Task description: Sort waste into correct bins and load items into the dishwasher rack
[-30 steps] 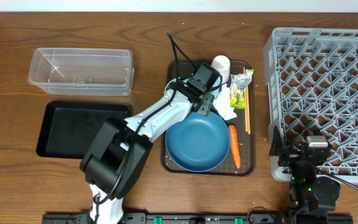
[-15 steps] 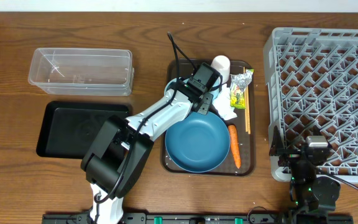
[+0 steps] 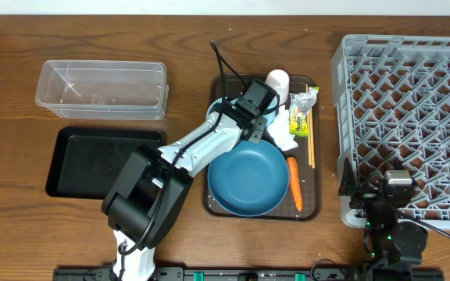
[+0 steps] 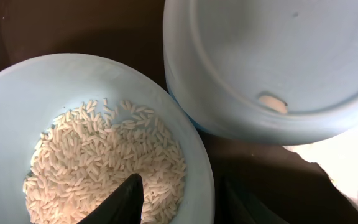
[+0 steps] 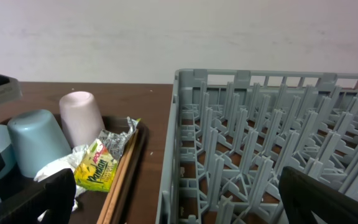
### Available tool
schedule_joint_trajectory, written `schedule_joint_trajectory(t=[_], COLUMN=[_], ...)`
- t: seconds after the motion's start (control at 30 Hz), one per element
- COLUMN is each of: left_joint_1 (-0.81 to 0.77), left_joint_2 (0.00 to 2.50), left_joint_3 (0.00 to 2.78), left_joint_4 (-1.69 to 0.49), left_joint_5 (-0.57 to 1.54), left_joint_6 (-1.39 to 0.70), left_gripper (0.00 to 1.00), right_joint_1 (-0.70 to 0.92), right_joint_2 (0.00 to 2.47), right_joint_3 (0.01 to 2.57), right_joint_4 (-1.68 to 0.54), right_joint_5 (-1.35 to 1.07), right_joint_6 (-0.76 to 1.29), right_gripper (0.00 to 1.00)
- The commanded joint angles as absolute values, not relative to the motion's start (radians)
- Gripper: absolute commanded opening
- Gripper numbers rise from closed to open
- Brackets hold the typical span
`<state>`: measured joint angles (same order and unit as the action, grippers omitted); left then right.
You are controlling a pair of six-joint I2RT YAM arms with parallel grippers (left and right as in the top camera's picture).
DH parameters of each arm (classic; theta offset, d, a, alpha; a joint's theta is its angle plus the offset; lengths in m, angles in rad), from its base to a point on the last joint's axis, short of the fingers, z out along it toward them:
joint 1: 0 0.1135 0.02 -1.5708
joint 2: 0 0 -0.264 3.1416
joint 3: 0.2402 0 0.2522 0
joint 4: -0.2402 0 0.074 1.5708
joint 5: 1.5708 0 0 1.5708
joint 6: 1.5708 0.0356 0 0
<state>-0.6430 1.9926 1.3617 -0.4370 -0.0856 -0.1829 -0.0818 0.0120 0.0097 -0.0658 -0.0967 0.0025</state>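
My left gripper (image 3: 254, 131) is open and straddles the rim of the small light-blue bowl (image 4: 17, 93). One finger rests in the white rice (image 4: 104, 155), the other outside the rim (image 4: 188, 199). An upturned light-blue cup (image 4: 278, 56) and the crumpled tissue (image 3: 282, 134) lie beside it. The dark-blue plate (image 3: 248, 181), carrot (image 3: 294, 181), snack wrapper (image 3: 301, 109), white cup (image 3: 278, 80) and chopsticks (image 3: 311, 140) share the brown tray (image 3: 315, 212). My right gripper (image 5: 185, 205) is open and empty at the grey rack's (image 3: 412, 117) front-left corner.
The clear tub (image 3: 100, 87) stands at the far left, with the black tray (image 3: 104, 160) just in front of it. The left arm stretches diagonally from the table's front edge to the brown tray.
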Motion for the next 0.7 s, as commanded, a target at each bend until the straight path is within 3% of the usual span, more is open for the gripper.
schedule_joint_trajectory(t=[0.0, 0.17, 0.27, 0.43, 0.53, 0.67], left_joint_1=[-0.638, -0.638, -0.638, -0.638, -0.638, -0.638], left_joint_2=[1.991, 1.991, 1.991, 1.992, 1.992, 1.992], left_joint_3=[1.353, 1.353, 1.353, 1.352, 1.352, 1.352], left_joint_4=[-0.435, -0.436, -0.436, -0.440, -0.443, -0.443], left_joint_5=[-0.101, -0.101, -0.101, -0.096, -0.086, -0.086], left_joint_6=[-0.180, -0.180, -0.180, -0.181, -0.181, -0.181], left_gripper=[0.40, 0.40, 0.28, 0.27, 0.11, 0.06], right_joint_1=[-0.098, -0.098, -0.098, -0.098, -0.098, -0.098], right_joint_2=[0.006, 0.006, 0.006, 0.006, 0.006, 0.006], right_joint_3=[0.006, 0.006, 0.006, 0.006, 0.006, 0.006], right_joint_4=[-0.067, -0.067, -0.067, -0.067, -0.067, -0.067], right_joint_5=[-0.098, -0.098, -0.098, -0.098, -0.098, -0.098], right_joint_6=[-0.013, -0.013, -0.013, -0.013, -0.013, -0.013], right_gripper=[0.99, 0.99, 0.99, 0.99, 0.99, 0.99])
